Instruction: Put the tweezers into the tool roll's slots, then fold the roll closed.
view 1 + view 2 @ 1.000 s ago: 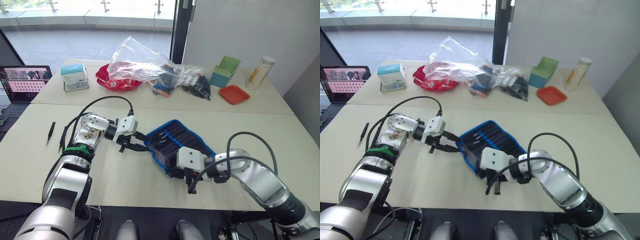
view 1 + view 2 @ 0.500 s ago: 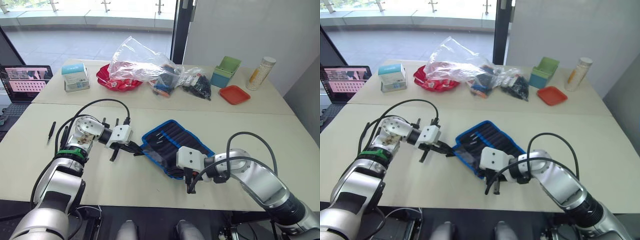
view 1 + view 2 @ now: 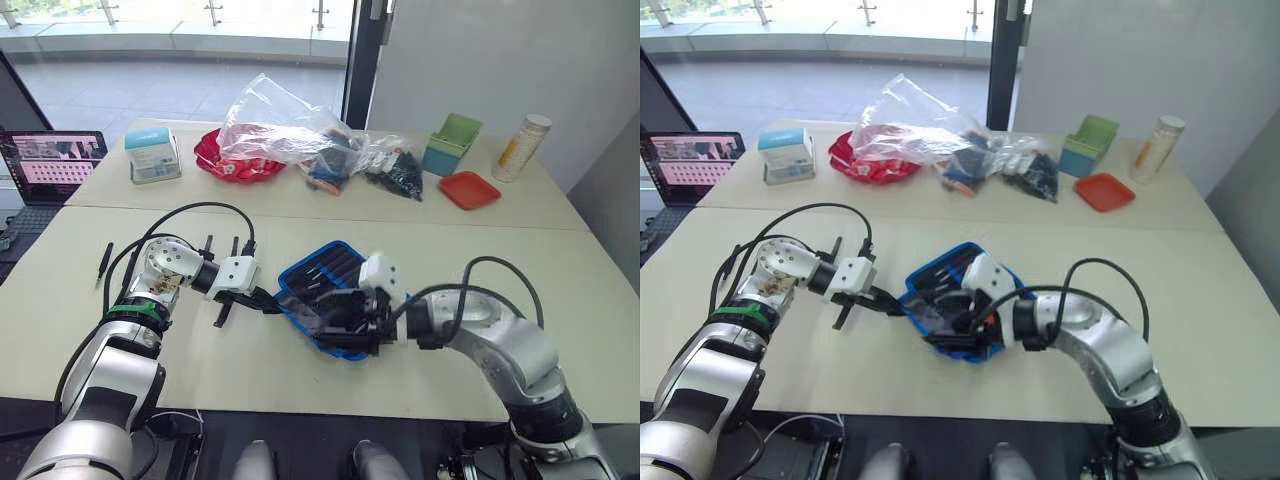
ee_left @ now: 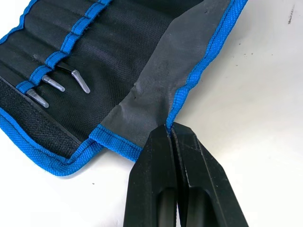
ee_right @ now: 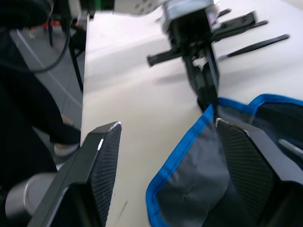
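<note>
My left gripper (image 4: 171, 135) pinches the tool roll's (image 3: 330, 285) blue edge; my right gripper (image 5: 165, 137) gapes. Tugging may spill slotted tweezers (image 4: 64, 85), probably three.

The right gripper (image 3: 345, 318) is covering the near half of the tool roll (image 3: 318, 282) in the head views, so the slots (image 4: 66, 49) there are staying hidden. In the left wrist view, three tweezers (image 4: 79, 81) are showing just their silvery tips, their bodies sitting inside the pockets, and the roll is running off the picture's edge. Two loose tweezers (image 3: 103, 262) on the table (image 3: 560, 270) beside the left arm are partly hiding behind its cable. The contents of the clear plastic bag (image 3: 275, 125) are blurring together, too small to tell apart. The laptop (image 3: 50, 160) is being cut off by the frame edge.
</note>
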### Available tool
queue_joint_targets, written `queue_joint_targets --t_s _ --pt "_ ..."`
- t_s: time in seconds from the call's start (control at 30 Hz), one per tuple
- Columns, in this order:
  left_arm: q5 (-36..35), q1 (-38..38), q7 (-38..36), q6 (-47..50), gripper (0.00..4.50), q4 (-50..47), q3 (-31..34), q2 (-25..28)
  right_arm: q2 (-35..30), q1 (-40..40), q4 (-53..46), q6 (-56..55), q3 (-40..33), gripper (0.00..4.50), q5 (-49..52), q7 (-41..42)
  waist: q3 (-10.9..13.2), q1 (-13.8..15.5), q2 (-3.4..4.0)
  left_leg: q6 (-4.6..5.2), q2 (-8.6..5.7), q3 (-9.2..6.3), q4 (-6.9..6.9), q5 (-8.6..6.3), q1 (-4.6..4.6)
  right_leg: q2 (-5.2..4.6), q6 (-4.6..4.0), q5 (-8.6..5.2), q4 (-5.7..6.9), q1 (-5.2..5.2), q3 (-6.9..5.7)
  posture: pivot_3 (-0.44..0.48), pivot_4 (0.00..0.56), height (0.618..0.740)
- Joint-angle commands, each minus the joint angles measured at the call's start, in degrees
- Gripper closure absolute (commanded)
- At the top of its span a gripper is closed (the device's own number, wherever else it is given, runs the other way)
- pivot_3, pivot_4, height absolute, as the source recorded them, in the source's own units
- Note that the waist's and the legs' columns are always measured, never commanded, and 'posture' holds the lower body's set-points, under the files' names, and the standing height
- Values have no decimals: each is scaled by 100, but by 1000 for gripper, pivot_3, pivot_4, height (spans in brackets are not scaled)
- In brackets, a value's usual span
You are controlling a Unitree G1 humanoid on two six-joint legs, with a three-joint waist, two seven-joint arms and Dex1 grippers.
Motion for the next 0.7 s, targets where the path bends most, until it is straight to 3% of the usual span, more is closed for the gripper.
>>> queue_joint_targets --t_s 0.03,0.1,0.33,0.6,0.7 --pt "37 27 -20 -189 4500 -111 4 58 388 38 470 -231 -73 1562 -116 -506 0 -3 0 0 0 -2 0 0 0 1 0 0 1 0 -2 0 150 717" --pt "99 16 -19 -250 4500 -61 50 54 426 169 781 -547 222 2059 -496 -615 0 -3 1 0 0 -2 0 0 0 0 0 0 3 -1 -2 0 150 717" --pt "264 10 27 -319 4500 8 195 37 412 461 1260 -934 819 4491 -1016 -642 1 -3 2 0 -1 -2 2 0 -3 0 0 0 2 -3 -2 0 150 717" --pt "244 129 13 333 4500 -215 311 36 325 563 1660 -493 1206 4491 -1445 -937 -2 -15 6 0 0 -3 2 0 5 1 0 0 9 3 -3 0 150 717" --pt "126 179 -5 737 3600 -382 332 103 343 569 1692 -469 1217 4500 -1486 -981 -3 -17 7 0 0 -3 2 0 7 1 0 0 13 4 -3 0 150 717"
